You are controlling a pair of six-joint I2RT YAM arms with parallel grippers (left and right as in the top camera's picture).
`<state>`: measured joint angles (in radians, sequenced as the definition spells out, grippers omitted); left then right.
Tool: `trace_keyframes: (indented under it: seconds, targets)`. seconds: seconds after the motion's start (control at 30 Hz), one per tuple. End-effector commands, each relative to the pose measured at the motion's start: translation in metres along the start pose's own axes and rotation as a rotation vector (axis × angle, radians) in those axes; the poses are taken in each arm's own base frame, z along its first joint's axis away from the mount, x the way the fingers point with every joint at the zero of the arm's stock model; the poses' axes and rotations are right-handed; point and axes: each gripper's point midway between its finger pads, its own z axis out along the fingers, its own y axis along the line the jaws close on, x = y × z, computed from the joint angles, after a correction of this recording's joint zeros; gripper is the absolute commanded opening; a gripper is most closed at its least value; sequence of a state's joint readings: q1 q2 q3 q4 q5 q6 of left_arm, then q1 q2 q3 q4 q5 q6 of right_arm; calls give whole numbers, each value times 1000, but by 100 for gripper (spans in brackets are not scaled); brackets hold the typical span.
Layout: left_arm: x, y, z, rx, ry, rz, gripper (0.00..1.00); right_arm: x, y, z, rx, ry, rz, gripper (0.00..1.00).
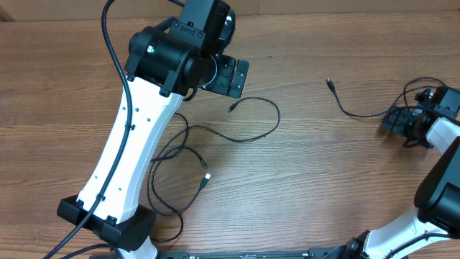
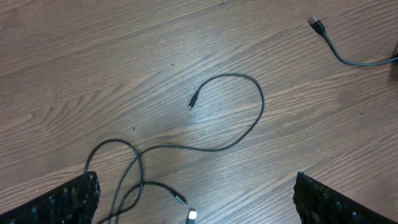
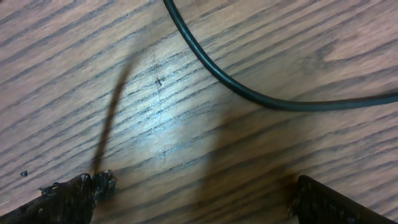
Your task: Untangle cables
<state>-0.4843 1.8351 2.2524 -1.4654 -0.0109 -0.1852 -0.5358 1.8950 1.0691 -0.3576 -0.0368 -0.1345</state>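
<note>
Though both arms reach over the table point(image 1: 309, 180), neither holds anything. The left gripper point(image 2: 196, 196) has its fingers point(image 2: 65, 202) spread wide above black cables. The right gripper point(image 3: 199, 196) is spread just as wide, low over the surface, pinching nothing.

The tangle point(image 1: 180, 155) of thin black cables lies left of centre, beside the left arm's white link. From it one strand sweeps out in an open loop toward the middle. It ends in a small dark plug point(image 2: 193, 101), which lies ahead of the left gripper and apart from it. Nearer the arm bases, a silver plug point(image 1: 207, 177) sticks out of the crossing strands.

A lone cable point(image 1: 356, 112) lies well apart on the right. Its end plug point(image 1: 329, 83) points toward the far edge, and its other end runs up to the right gripper. In the right wrist view a black strand point(image 3: 249, 94) curves across the wood ahead of the fingers, not touching them.
</note>
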Motion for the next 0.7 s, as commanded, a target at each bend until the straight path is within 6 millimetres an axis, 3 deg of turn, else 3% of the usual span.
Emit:
trace_keyframes:
  seconds: [0.0,0.13,0.4,0.67]
  targets:
    - [-2,-2,2,11,0,-13,99,4,4,-1,-14,-6,3,100]
    - [-2,-2,2,11,0,-13,99,0,3,9,-10,-25,3,100]
    - [-2,-2,2,11,0,-13,99,5,1,52,-9,-39,1,100]
    - [-2,-2,2,11,0,-13,100,-12,8,78,-57,-145,-9,100]
